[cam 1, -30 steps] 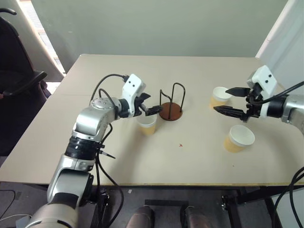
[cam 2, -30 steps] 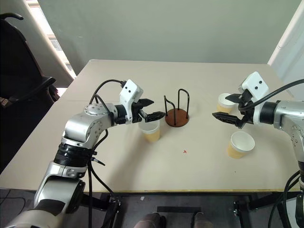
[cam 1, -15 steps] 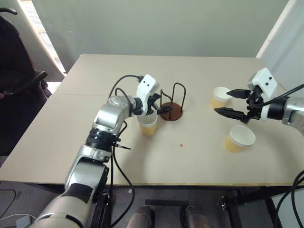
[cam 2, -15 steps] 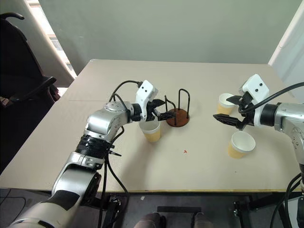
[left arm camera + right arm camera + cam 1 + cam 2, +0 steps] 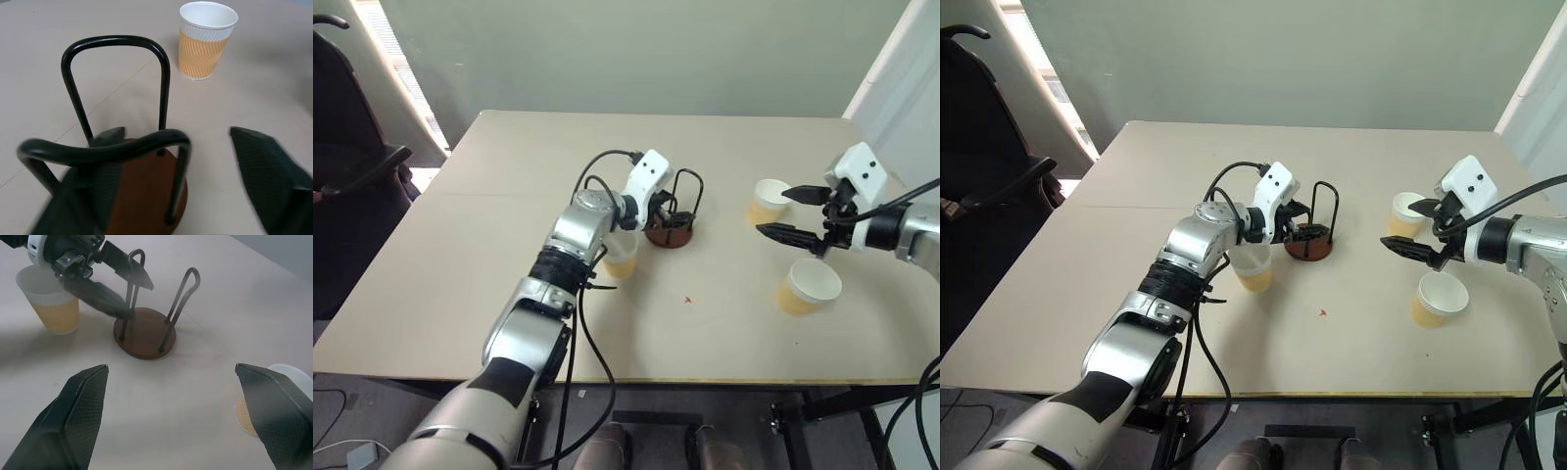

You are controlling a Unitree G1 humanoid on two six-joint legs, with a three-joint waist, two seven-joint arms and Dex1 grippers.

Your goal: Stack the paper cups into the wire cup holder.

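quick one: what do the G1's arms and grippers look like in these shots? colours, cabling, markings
Both arms have silver-grey metal segments with black joint bands and loose black cables. Each wrist carries a white block with two small dark dots. The left gripper and right gripper each have two black, pointed fingers with a fine mesh texture on the inner faces.

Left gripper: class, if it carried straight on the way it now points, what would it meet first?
The wire cup holder. The left gripper is already at it, one finger seeming to reach between its wire loops, so it would likely strike a loop or the base at once. Depth is hard to judge.
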